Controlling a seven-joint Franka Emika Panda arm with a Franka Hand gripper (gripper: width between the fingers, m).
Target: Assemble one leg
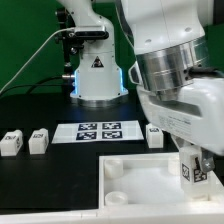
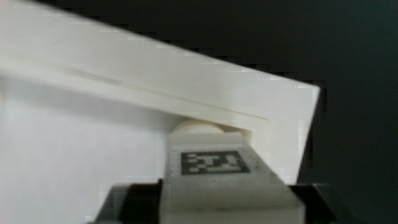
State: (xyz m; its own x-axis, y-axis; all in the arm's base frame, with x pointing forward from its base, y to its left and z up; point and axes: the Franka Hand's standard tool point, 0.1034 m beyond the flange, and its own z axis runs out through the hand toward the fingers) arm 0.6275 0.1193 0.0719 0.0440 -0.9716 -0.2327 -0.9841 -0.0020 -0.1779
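Judging by appearance, the leg (image 2: 214, 163) is rated light, stiff and smooth; it is held by its flat sides between the fingers of the gripper (image 2: 212, 200).

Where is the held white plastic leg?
The white square plastic leg is in the hand at the exterior view's right, at a round corner socket of the flat white panel.

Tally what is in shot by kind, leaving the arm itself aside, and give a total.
Leg: 4, three loose, one in the tool
Large white panel: 1
Marker board: 1
Total: 6
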